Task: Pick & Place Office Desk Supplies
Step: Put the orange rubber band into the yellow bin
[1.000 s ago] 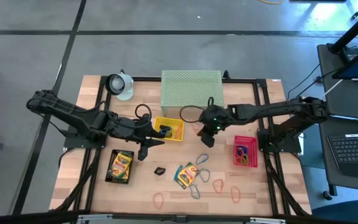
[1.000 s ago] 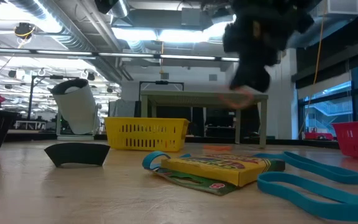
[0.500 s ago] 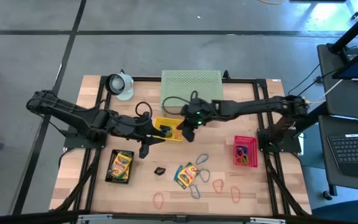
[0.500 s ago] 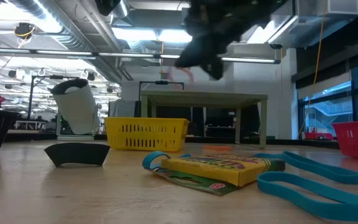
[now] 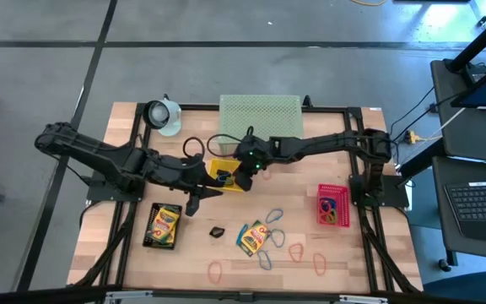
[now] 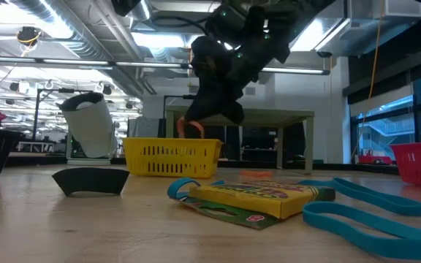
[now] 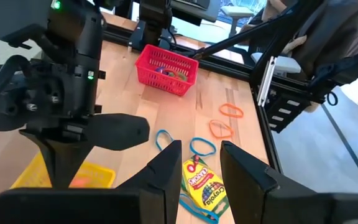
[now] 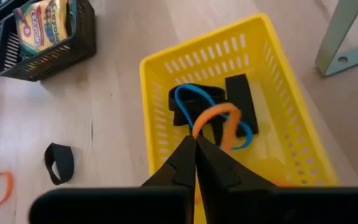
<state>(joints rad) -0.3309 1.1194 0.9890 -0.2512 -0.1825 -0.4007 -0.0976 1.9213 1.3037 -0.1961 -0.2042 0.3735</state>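
Orange loop (image 8: 219, 121) hung from the right gripper (image 8: 195, 148), jaws pinched shut on it, directly above the yellow tray (image 8: 160, 106) (which already held a blue loop (image 8: 194, 96) and black clips (image 8: 241, 99)). Held low, just above the tray's rim, probably so a release would land it inside. Left gripper (image 7: 197, 168) waited just beside the tray, jaws narrowly parted, holding nothing. Crayon box (image 5: 251, 238) and further loops (image 5: 296, 250) lay on the surface, well apart from the tray.

lighting is bright and even, from ceiling strip lights (image 6: 196, 40) in the low view; shadows on the bench (image 5: 192, 253) are soft; wrist foregrounds are blurred.
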